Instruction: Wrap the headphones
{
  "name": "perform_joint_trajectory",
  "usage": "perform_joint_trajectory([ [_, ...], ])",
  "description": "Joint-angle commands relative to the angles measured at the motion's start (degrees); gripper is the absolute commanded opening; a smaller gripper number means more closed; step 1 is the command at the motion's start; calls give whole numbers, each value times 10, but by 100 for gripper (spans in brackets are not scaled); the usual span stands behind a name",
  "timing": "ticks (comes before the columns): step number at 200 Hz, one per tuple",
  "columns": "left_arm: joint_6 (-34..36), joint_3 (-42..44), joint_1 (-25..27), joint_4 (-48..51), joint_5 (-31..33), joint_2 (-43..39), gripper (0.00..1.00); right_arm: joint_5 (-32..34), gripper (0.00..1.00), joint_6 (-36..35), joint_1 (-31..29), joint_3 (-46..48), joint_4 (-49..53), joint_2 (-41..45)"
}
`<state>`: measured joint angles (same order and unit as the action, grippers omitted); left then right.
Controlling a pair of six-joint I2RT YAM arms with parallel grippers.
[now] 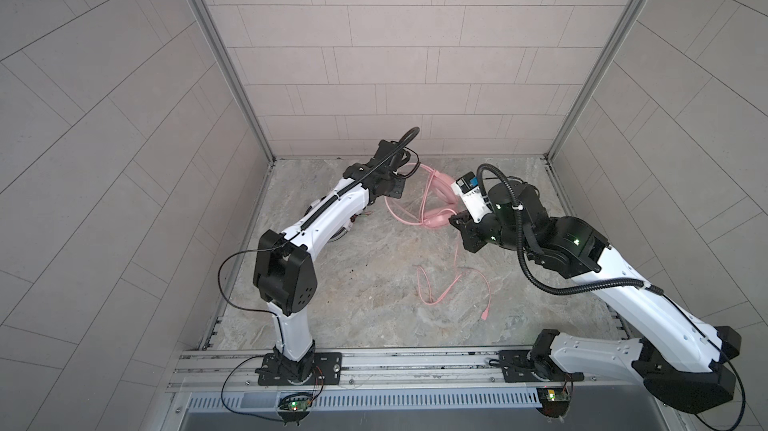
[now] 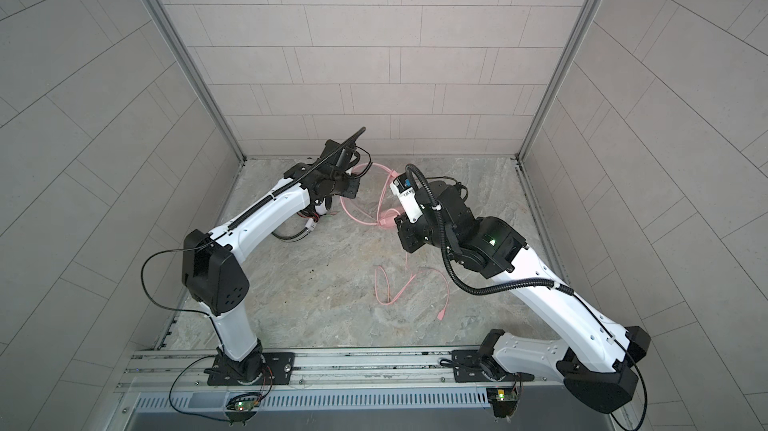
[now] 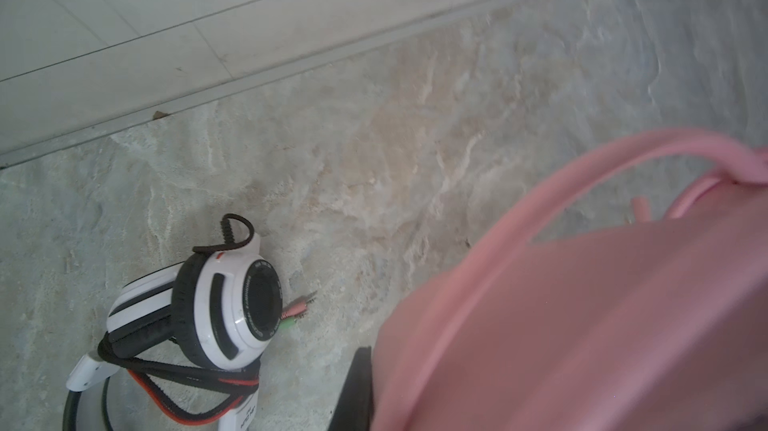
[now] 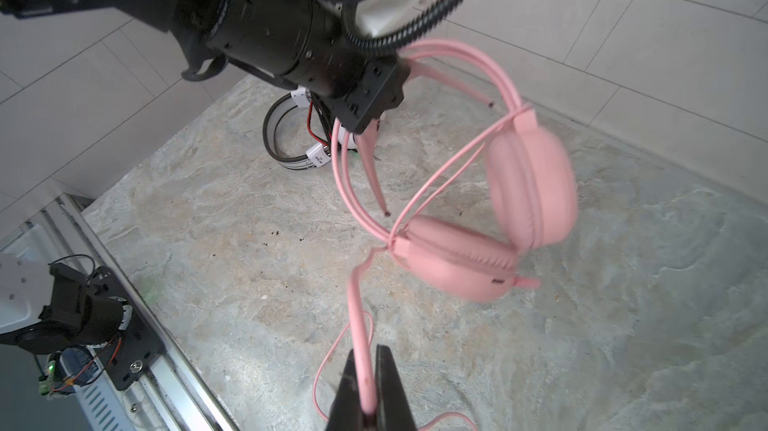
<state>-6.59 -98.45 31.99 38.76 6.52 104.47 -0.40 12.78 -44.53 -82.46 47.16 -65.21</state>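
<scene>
Bright, even light, no glare; shadows on the worktop (image 1: pixel 374 292) are faint. Both top views bow near the edges. The pink headphones (image 4: pixel 532 192) smear with motion blur in the right wrist view and loom unfocused in the left.

The pink headset (image 4: pixel 478 260) hangs by its thin headband, earcups close together, its pink cord (image 4: pixel 358 325) trailing in loose loops. Farther left lies the white headset (image 3: pixel 224 304), black-and-red cord (image 3: pixel 195 375) bundled around it.
</scene>
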Motion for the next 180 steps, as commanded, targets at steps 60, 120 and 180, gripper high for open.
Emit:
perform_joint_trajectory([
  [60,150,78,13,40,-124,-154,0,47,0,-28,140,-53,64,10],
  [120,173,130,27,49,-269,-211,0,-27,8,-66,226,-76,78,-22],
  [180,160,107,36,75,-388,-178,0,-67,8,-61,226,-96,52,-52],
])
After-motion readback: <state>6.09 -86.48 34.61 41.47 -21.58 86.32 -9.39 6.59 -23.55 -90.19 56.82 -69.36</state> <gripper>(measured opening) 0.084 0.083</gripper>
